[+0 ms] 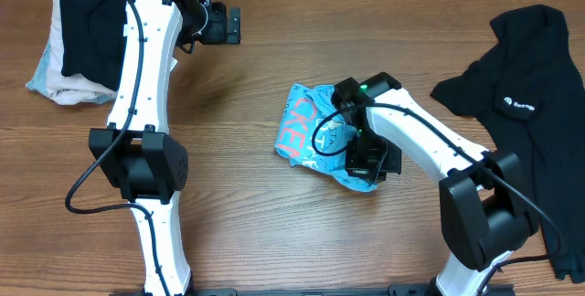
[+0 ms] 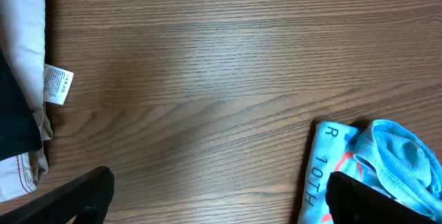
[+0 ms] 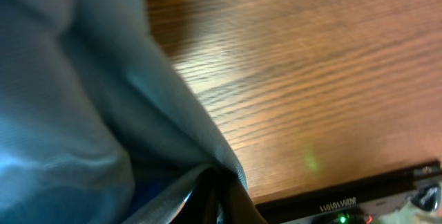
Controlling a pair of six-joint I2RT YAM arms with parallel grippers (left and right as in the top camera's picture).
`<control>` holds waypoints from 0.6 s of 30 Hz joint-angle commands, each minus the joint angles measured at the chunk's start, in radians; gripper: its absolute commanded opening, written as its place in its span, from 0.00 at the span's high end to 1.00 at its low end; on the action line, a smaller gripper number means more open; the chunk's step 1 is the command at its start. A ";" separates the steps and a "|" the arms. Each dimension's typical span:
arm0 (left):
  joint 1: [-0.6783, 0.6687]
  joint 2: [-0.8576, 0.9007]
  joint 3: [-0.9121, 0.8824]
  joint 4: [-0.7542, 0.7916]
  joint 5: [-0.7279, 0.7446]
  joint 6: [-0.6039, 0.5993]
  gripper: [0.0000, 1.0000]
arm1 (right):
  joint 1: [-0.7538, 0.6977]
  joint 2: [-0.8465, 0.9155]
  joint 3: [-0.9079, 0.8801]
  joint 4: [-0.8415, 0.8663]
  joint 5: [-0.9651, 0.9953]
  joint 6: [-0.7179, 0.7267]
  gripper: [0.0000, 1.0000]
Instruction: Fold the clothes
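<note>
The light blue T-shirt point(image 1: 311, 130) lies as a crumpled, partly folded bundle in the middle of the table, with red-pink and white print showing. My right gripper point(image 1: 370, 161) is at its near right edge, shut on a fold of the blue cloth point(image 3: 83, 113), which fills the left of the right wrist view and is pinched at the jaws point(image 3: 224, 191). The black garment with a small white logo point(image 1: 526, 86) lies spread at the right. My left gripper point(image 1: 224, 24) is open and empty over bare wood at the far left; its wrist view shows the T-shirt point(image 2: 352, 165) at lower right.
A pile of black and white clothes point(image 1: 73, 49) lies at the far left corner; its white edge with a label point(image 2: 57, 84) shows in the left wrist view. The left arm point(image 1: 142, 86) stretches along the left side of the table.
</note>
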 commanded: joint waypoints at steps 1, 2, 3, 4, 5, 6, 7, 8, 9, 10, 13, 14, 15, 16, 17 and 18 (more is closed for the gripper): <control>0.005 0.001 -0.005 0.000 -0.007 0.042 0.00 | -0.009 -0.022 -0.008 -0.014 0.014 0.043 0.96; 0.006 0.001 -0.005 0.000 -0.006 0.042 0.00 | -0.009 -0.026 -0.002 -0.014 0.013 0.029 0.96; 0.005 0.001 -0.005 0.000 -0.006 0.042 0.00 | -0.009 -0.032 0.016 -0.017 0.010 0.013 0.96; 0.006 0.001 -0.005 0.000 -0.007 0.042 0.00 | -0.009 -0.038 0.037 -0.018 0.001 -0.008 0.96; 0.006 0.001 -0.005 0.000 -0.007 0.042 0.00 | -0.009 -0.045 0.064 -0.018 -0.012 -0.047 0.92; 0.006 0.001 -0.005 0.000 -0.007 0.042 0.00 | -0.009 -0.054 0.106 -0.025 -0.017 -0.092 0.82; 0.006 0.001 -0.005 0.000 -0.007 0.042 0.00 | -0.009 -0.060 0.144 -0.031 -0.016 -0.119 0.72; 0.006 0.001 -0.005 0.000 -0.007 0.043 0.00 | -0.007 -0.063 0.203 -0.037 -0.016 -0.162 0.61; 0.005 0.001 -0.005 0.000 -0.006 0.042 0.00 | -0.007 -0.064 0.230 -0.040 -0.016 -0.179 0.55; 0.006 0.001 -0.005 0.000 -0.006 0.042 0.00 | -0.007 -0.064 0.285 -0.039 -0.016 -0.217 0.51; 0.006 0.001 -0.005 0.000 -0.006 0.042 0.00 | -0.007 -0.064 0.382 -0.011 -0.011 -0.294 0.49; 0.006 0.001 -0.005 0.000 -0.006 0.042 0.01 | -0.007 -0.064 0.404 0.018 -0.008 -0.328 0.49; 0.006 0.001 -0.005 0.001 -0.006 0.042 0.00 | -0.007 -0.064 0.408 0.076 -0.009 -0.381 0.49; 0.006 0.001 -0.005 0.002 -0.006 0.042 0.00 | -0.007 -0.062 0.406 0.111 -0.009 -0.419 0.49; 0.006 0.001 -0.005 0.005 -0.006 0.042 0.00 | -0.007 -0.053 0.403 0.142 -0.011 -0.455 0.49; 0.006 0.001 -0.005 0.006 -0.006 0.042 0.00 | -0.005 -0.047 0.402 0.157 -0.016 -0.483 0.49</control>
